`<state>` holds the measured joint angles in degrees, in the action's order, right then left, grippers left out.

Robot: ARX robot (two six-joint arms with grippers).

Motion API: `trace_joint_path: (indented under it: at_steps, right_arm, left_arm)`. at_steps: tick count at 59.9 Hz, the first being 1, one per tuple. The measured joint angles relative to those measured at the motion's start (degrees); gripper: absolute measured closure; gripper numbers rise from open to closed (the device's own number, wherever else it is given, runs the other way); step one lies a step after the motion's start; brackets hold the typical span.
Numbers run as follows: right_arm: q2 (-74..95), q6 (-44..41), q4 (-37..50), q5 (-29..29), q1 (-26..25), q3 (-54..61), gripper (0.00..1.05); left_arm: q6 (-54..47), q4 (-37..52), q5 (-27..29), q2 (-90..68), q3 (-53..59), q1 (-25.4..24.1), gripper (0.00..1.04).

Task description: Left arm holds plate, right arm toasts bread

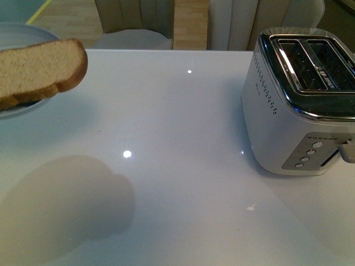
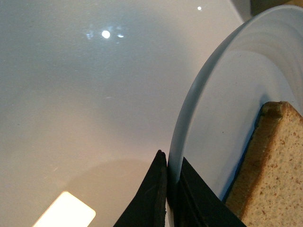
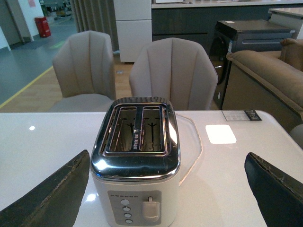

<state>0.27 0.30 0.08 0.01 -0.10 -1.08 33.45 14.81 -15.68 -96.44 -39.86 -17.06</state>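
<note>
A slice of light brown wholemeal bread (image 1: 39,69), porous in crumb with a darker crust and a rounded top, lies on a shallow, smooth, pale blue-white plate (image 1: 22,30) at the far left of the front view, raised above a glossy white table (image 1: 183,166) that carries its soft shadow. The left gripper (image 2: 171,163), with black wedge-shaped jaws, is pinched onto the plate's raised rim, so the holding half of the task looks done. The right gripper (image 3: 166,156) is spread wide and empty, its two dark fingers framing a boxy white toaster (image 3: 135,184) with a polished chrome top, two long slots, round buttons and a lever. Both slots appear empty, though their depths are dim. By this reading, the bread has yet to be picked up, carried well across the table and dropped into a slot.
</note>
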Motion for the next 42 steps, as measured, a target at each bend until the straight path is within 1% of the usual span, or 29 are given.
trace_joint_path:
  at_steps: [8,12,14,21,23,26,29,37,42]
  right_arm:
    - [0.0,0.0,0.0,0.0,0.0,0.0,0.09]
    - [0.0,0.0,0.0,0.0,0.0,0.0,0.09]
    - [0.0,0.0,0.0,0.0,0.0,0.0,0.09]
    - [0.0,0.0,0.0,0.0,0.0,0.0,0.09]
    - [0.0,0.0,0.0,0.0,0.0,0.0,0.09]
    - [0.0,0.0,0.0,0.0,0.0,0.0,0.09]
    - [0.0,0.0,0.0,0.0,0.0,0.0,0.09]
    - [0.0,0.0,0.0,0.0,0.0,0.0,0.09]
    - [0.0,0.0,0.0,0.0,0.0,0.0,0.09]
  left_arm:
    - [1.9,-5.9,1.5,10.5,2.2,5.1,1.02]
    - [2.5,-8.4,3.2,15.3,2.7,8.2,1.02]
    - [3.1,-10.3,5.0,18.3,2.7,10.5,1.02]
    - [5.5,-13.1,8.8,24.1,2.8,17.0,1.02]
    - [6.8,-13.4,10.4,25.3,2.8,19.9,1.02]
    - [8.9,-13.7,13.2,25.8,2.8,25.4,1.02]
    - [10.9,-13.8,14.9,25.1,2.8,29.5,1.02]
    - [15.0,-12.6,17.6,20.8,2.2,36.3,1.02]
    - [16.5,-11.6,18.4,17.8,1.4,39.0,1.02]
